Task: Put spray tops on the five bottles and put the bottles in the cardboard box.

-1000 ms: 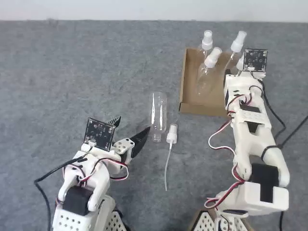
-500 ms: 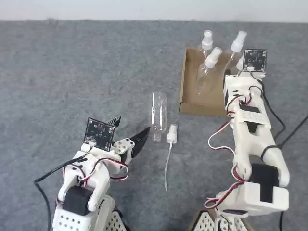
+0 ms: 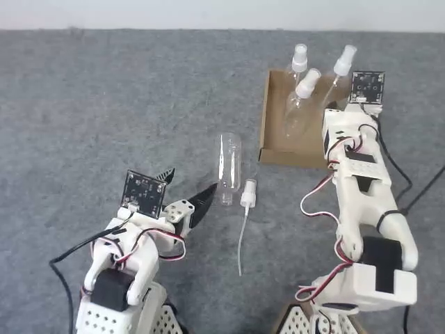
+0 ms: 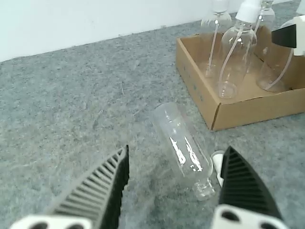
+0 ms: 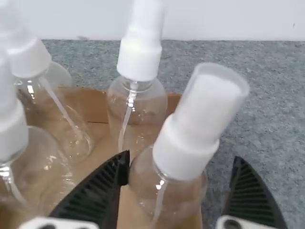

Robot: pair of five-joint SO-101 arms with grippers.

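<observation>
Black and saw-toothed, the left tool (image 4: pixel 177 150) stands wide with nothing in it, low over the grey table (image 3: pixel 104 104). Just ahead of it the bare bottle (image 4: pixel 183 145) lies on its side. Its long axis runs away from the tool, with the open neck as the near end, close to the tips, and the base pointing off toward the back wall. In the left wrist view the bottle sits roughly mid-gap, slightly skewed.

The loose top (image 3: pixel 248 191) lies just beside the neck, on the side toward the right arm. Its thin tube (image 3: pixel 242 240) trails back toward the arm bases, roughly parallel to the bottle.

The right tool (image 5: pixel 181 157) is well apart from these, over the box. It is also wide, its jaws standing either side of a capped bottle (image 5: pixel 190 138) with gaps showing. Three more stand around it in the box.

Four bottles look done. The left arm is much the nearer to the last pair, and the bottle's body lies just beyond its fingertips. Since the neck faces the tool, the top would probably have to go on from the near end.
</observation>
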